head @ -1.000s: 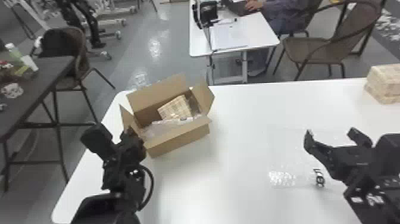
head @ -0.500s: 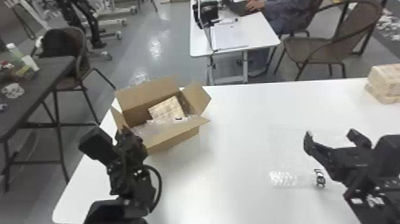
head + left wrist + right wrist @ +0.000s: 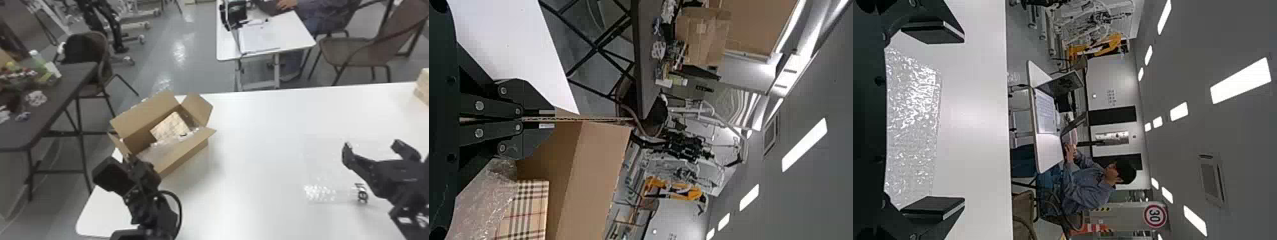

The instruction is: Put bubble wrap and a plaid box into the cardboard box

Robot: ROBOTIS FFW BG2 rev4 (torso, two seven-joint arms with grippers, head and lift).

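Head view: both goods in the box, one gripper on its flap

Head view: left of centre, the cardboard box [image 3: 183, 160] stands open on the table [image 3: 261, 153], the plaid box [image 3: 170, 127] inside it, bubble wrap [image 3: 159, 152] beside it along the near wall. The left gripper [image 3: 131, 159] is at the box's near left corner. Lower right, the right gripper [image 3: 373, 147] hangs with its fingers apart over a loose clear sheet [image 3: 319, 193].

Left wrist view: at the left of the frame, the fingers are pressed together on a flap [image 3: 594, 119]; plaid and wrap show at lower left.

Right wrist view: the sheet lies flat at the left, between the spread fingers, ungripped.

Packing looks done; the step in hand seems to be setting the box's place by its flap. Next calls for a gentle pull without creasing the cardboard, then letting go.
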